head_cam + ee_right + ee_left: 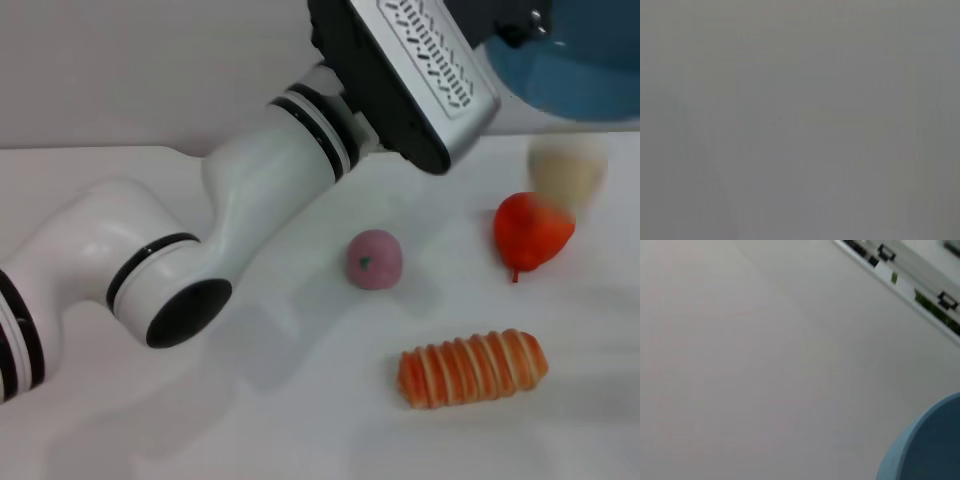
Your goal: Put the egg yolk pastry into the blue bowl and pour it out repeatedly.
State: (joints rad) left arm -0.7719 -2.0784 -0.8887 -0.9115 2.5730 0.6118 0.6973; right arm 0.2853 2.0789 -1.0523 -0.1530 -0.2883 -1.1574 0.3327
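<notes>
The blue bowl (575, 70) is held up off the table at the top right, at the end of my left arm, which reaches across from the left. My left gripper (522, 28) is shut on the bowl's edge and mostly hidden behind the wrist housing. The egg yolk pastry (567, 168) shows as a blurred pale cream lump just below the bowl, beside the red item. In the left wrist view a part of the blue bowl (932, 445) fills one corner over the pale table. The right gripper is out of view; its wrist view is plain grey.
A red pear-shaped item (530, 232) lies right below the pastry. A pink ball with a green speck (374, 259) sits mid-table. A long orange-and-cream striped bread (473, 367) lies nearer the front. The white table (300, 420) extends left and forward.
</notes>
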